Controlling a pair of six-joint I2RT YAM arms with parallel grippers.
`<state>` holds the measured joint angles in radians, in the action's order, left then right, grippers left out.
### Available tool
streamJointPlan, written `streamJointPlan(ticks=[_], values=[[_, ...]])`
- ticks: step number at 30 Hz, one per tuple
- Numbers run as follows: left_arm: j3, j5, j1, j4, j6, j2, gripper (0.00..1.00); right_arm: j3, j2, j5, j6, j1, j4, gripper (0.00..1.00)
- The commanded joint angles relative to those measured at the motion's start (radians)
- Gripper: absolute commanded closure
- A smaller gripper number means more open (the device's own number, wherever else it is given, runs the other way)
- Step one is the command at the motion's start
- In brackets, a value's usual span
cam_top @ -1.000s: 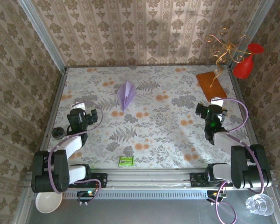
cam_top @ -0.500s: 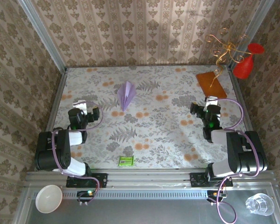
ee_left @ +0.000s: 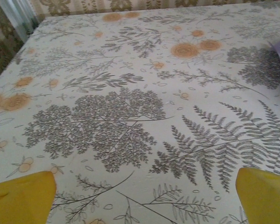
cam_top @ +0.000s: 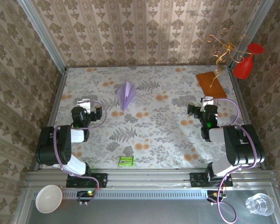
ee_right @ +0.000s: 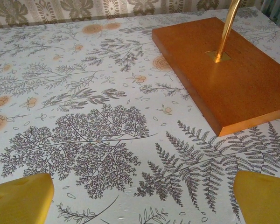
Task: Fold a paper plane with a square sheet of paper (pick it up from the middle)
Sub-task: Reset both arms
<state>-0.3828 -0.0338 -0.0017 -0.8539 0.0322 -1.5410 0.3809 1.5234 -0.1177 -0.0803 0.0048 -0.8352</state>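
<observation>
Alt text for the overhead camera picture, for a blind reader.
A folded lavender paper plane lies on a flowered table, between a robot's left tool and right tool, both open and empty. An orange board sits far right.

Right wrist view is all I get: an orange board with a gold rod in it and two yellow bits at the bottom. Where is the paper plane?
Observer: The paper plane lies folded on the table, toward the far middle, well to the left of that board.
Operator: Is anything holding it?
Observer: No. The left fingers stand open over bare table, apart from the plane.
Operator: Is anything else lying around?
Observer: A small green packet sits at the table's near edge, nearer the left arm.
</observation>
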Motion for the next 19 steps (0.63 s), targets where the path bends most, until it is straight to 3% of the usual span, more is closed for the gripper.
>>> streamJointPlan(ticks=[1, 19], values=[[-0.019, 0.045, -0.018, -0.024, 0.029, -0.004, 0.00, 0.023, 0.003, 0.000, 0.019, 0.006, -0.019, 0.00], [-0.024, 0.032, -0.011, -0.017, 0.027, -0.006, 0.00, 0.021, 0.003, -0.003, 0.024, 0.010, -0.022, 0.00]])
